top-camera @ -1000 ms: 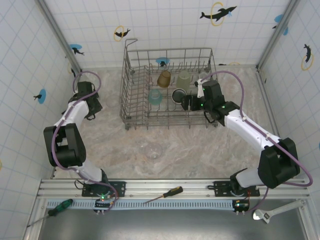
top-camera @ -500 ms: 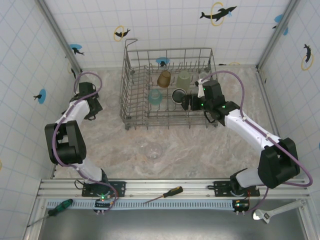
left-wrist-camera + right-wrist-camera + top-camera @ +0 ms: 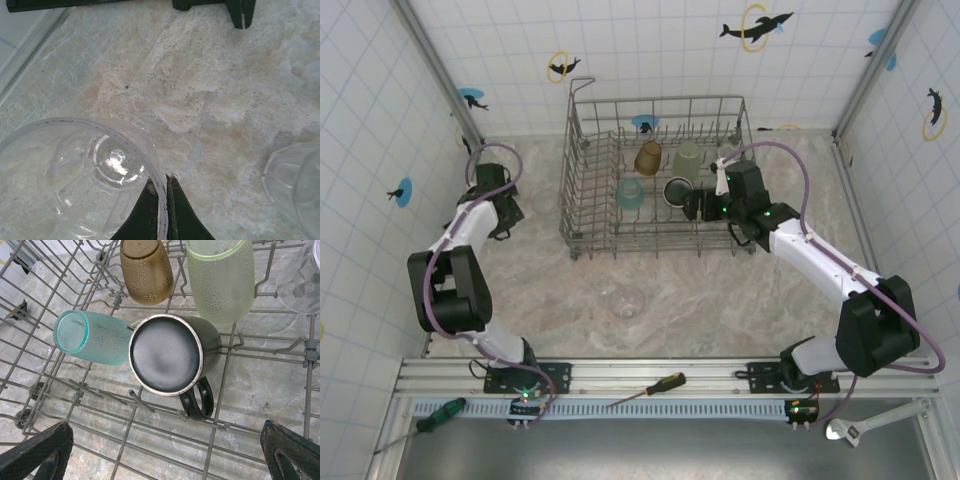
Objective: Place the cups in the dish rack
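A marble-patterned tabletop [image 3: 720, 300] spreads across the middle of the frame. Behind it stand white tiled walls [image 3: 650, 40], with a dolphin sticker [image 3: 757, 27] at upper right. Along the bottom edge lie a green-handled screwdriver [image 3: 428, 414], a yellow-and-black screwdriver [image 3: 650, 389] and a wrench [image 3: 868, 423].

One rack [image 3: 582, 190] holds five cups: one amber cup [image 3: 146, 271], one green cup [image 3: 220, 280], one blue cup [image 3: 95, 337], one dark mug [image 3: 167, 352] and one clear cup [image 3: 305, 270] at its far right. Three more clear cups [image 3: 75, 170] stand on the surface [image 3: 740, 300], two at the far left and one alone near the middle, making four clear and eight in all. Along the near edge lie two screwdrivers [image 3: 660, 383] and one wrench [image 3: 860, 430]. There are two arms [image 3: 820, 262].
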Action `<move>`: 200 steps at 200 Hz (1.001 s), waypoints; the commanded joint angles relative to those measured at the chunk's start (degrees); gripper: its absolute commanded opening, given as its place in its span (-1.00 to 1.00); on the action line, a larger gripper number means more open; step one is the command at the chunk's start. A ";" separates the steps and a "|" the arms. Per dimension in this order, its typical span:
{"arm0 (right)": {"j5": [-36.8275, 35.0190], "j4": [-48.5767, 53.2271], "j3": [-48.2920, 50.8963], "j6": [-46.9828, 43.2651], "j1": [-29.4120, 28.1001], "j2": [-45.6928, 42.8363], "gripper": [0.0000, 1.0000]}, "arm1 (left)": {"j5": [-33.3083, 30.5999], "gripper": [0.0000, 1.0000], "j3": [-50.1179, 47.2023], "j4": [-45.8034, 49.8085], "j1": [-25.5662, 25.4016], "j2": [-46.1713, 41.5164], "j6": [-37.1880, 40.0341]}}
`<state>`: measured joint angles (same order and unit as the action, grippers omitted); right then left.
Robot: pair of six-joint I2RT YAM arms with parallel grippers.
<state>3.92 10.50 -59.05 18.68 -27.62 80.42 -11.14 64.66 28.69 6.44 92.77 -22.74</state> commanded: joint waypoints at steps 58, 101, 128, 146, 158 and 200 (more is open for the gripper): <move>1.52 -2.46 1.93 1.47 0.90 -0.71 0.99 | 3.78 -1.00 1.96 -0.24 0.41 -11.20 -2.91; 2.67 -3.24 2.02 2.40 0.90 -0.20 0.99 | 12.62 -1.00 -2.75 -9.61 0.37 -17.87 -5.01; 2.92 -3.32 1.62 3.22 0.90 0.17 0.99 | 14.62 -1.00 -5.41 -15.14 0.37 -21.36 -6.53; 3.32 -3.45 1.56 3.64 0.90 0.46 0.99 | 17.61 -1.00 -5.32 -17.12 0.39 -22.09 -6.97; 3.74 -3.68 1.48 4.04 0.90 0.61 0.99 | 19.81 -1.00 -5.16 -18.11 0.41 -22.26 -7.64; 4.97 -4.08 0.87 5.35 0.94 1.36 0.99 | 27.42 -1.00 -5.37 -22.49 0.42 -22.88 -9.50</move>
<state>7.70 8.56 -58.15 22.63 -26.96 80.93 9.67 59.64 12.32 6.44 71.61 -30.55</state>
